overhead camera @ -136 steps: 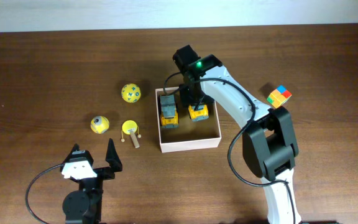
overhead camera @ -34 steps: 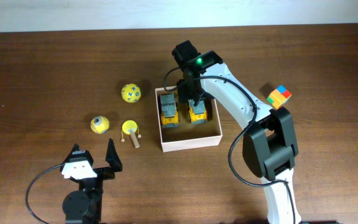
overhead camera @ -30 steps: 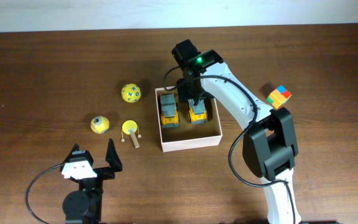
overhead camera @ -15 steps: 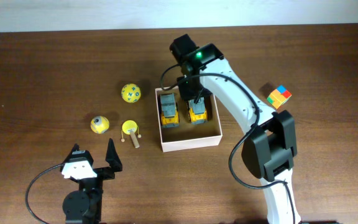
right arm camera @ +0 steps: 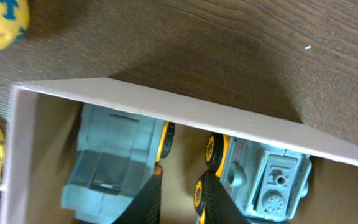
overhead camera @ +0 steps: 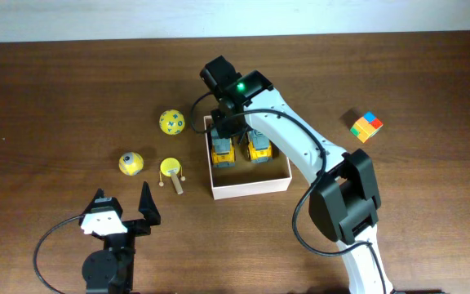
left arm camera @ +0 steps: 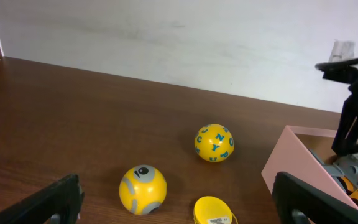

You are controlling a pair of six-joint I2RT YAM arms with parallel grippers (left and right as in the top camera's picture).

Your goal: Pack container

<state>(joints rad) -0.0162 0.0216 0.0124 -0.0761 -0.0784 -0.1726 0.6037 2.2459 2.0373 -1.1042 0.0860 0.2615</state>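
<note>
Dark brown wooden table against a white wall. The container (overhead camera: pixel 251 187), a square, shallow cardboard box with white outer walls and a tan inside, sits at mid-table and holds two yellow-and-grey toy trucks side by side: the left truck (overhead camera: pixel 222 149) and the right truck (overhead camera: pixel 259 148).

Outside it, to the left, lie a yellow ball with blue letters (overhead camera: pixel 171 122), a yellow ball with a grey eye patch (overhead camera: pixel 131 163) and a yellow disc toy with a wooden stick (overhead camera: pixel 172 171). A multicoloured cube (overhead camera: pixel 366 126) rests well apart on the right.

The right arm reaches from its base at the near right, diagonally over the box, to the far-left corner. The right gripper (right arm camera: pixel 180 196) points down above the far wall, between the trucks. Its fingers (right arm camera: pixel 149 198) are drawn close, with only a narrow gap, and grip nothing.

The left gripper (overhead camera: pixel 125 208) hangs parked near the front edge, jaws spread wide and empty, facing the three yellow toys.

Judged step: between one placement and the next pick. The next move calls for lowering the closed fingers into the box at the left truck. The balls may roll if nudged off-centre.
</note>
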